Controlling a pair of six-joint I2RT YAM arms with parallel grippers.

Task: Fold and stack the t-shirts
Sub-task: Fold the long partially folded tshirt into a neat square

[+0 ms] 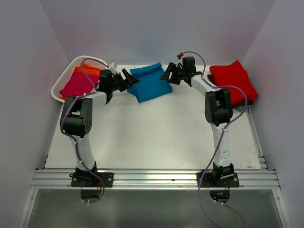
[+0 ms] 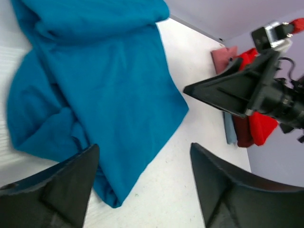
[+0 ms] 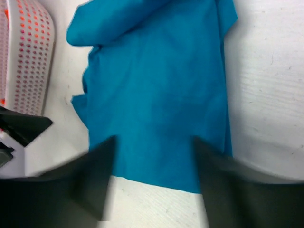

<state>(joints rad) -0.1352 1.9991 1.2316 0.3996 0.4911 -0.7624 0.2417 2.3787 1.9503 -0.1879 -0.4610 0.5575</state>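
Teal shirt [image 1: 149, 83], upper centre: likely soft, light, floppy; best pinched at bottom corners. Left gripper [image 2: 144, 147], right gripper [image 3: 154, 140] wide, empty.

The teal blue t-shirt [image 1: 149, 83] lies loosely folded and rumpled at the far middle of the desk [image 1: 156, 137], a red t-shirt [image 1: 232, 76] tops a folded pile far right, and a magenta t-shirt [image 1: 75, 86] and an orange t-shirt [image 1: 87, 71] sit heaped in the basket [image 1: 64, 76] far left.
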